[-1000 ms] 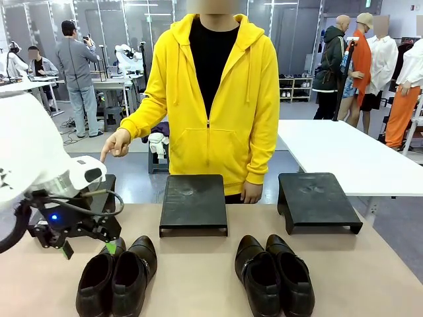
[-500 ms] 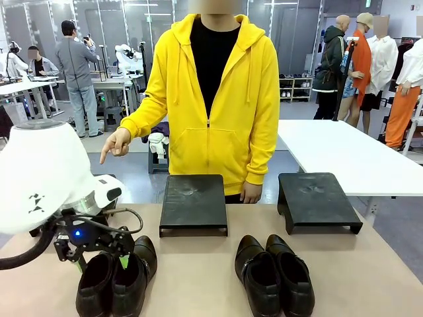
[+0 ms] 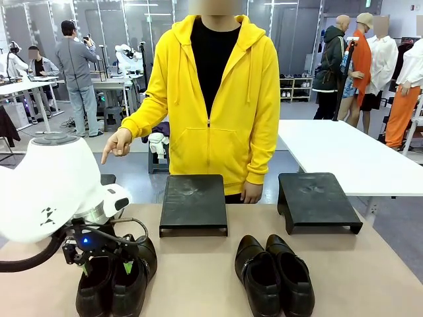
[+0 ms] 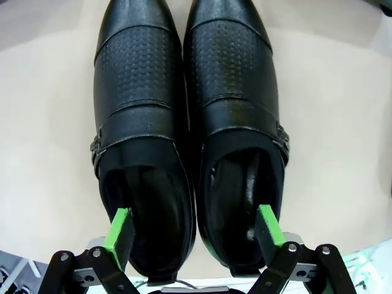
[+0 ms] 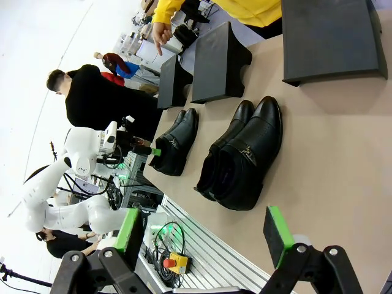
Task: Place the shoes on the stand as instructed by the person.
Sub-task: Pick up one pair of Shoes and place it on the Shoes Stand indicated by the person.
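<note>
Fingers [image 4: 119,229] of the left gripper [image 4: 195,228] spread wide, one green pad over each heel opening of the left pair of shoes [image 4: 184,110]. Contact with the leather: cannot tell. Shoes side by side, touching, toes pointing away, flat on the tan table [image 4: 343,122].

Front view: left gripper [image 3: 106,264] low over the left pair [image 3: 142,254] at the table's near left. Right pair [image 3: 274,277] well apart toward the right, just in front of the gap between the middle stand [image 3: 193,203] and the right stand [image 3: 318,200]. Person [image 3: 211,99] in a yellow hoodie at the far side. Pointing hand [image 3: 117,144] has its index finger aimed down on the robot's left. Other hand [image 3: 251,193] hangs at the person's side.

Right wrist view: right gripper [image 5: 203,236] with fingers spread, gripping nothing, held off the table's edge, well apart from both pairs. Pointing hand near the left stand [image 5: 174,79], last in the row of three.
</note>
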### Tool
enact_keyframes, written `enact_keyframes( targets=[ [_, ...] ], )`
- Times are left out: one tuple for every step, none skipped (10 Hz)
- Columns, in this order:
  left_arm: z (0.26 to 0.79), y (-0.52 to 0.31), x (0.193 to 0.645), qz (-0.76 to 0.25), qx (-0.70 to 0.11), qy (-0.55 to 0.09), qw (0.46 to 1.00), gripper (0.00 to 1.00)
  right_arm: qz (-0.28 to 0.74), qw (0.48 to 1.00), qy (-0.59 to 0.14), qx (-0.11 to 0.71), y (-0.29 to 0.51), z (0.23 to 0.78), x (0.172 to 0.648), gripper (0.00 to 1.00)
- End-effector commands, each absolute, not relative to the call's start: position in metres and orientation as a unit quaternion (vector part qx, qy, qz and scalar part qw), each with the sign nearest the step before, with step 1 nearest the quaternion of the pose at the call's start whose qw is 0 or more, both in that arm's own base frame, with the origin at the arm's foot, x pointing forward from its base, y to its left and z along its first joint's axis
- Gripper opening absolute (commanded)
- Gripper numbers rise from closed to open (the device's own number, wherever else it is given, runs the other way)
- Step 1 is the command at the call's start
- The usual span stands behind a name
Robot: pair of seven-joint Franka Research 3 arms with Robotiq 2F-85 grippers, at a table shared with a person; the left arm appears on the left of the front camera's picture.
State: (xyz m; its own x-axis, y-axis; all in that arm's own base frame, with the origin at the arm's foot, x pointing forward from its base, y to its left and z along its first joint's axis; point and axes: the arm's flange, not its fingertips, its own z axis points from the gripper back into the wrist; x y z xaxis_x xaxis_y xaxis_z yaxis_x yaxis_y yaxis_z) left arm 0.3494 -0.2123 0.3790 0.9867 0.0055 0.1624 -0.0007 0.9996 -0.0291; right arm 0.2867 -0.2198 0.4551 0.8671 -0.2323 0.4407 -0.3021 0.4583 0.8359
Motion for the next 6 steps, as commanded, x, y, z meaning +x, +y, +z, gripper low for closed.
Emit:
enact_keyframes(
  targets=[
    [0.3531, -0.2106, 0.3448, 0.015, 0.003, -0.091, 0.996, 1.0, 0.026, 0.811, -0.261, 0.523, -0.2211, 0.457, 0.287, 1.0],
    [0.348, -0.2119, 0.3474, 0.017, -0.005, -0.086, 0.996, 1.0, 0.026, 0.811, -0.261, 0.523, -0.2211, 0.457, 0.287, 1.0],
    [0.3457, -0.2116, 0.3485, 0.019, -0.009, -0.088, 0.996, 1.0, 0.026, 0.811, -0.261, 0.523, -0.2211, 0.457, 0.287, 1.0],
    [0.3445, -0.2083, 0.3483, 0.022, -0.003, -0.082, 0.996, 0.82, 0.026, 0.811, -0.261, 0.523, -0.2211, 0.457, 0.287, 1.0],
    [0.3436, -0.2036, 0.3491, 0.046, -0.003, -0.065, 0.997, 0.42, 0.026, 0.811, -0.261, 0.523, -0.2211, 0.457, 0.287, 1.0],
    [0.3438, -0.2021, 0.3498, 0.046, -0.001, -0.066, 0.997, 0.25, 0.026, 0.811, -0.261, 0.523, -0.2211, 0.457, 0.287, 1.0]
  ],
)
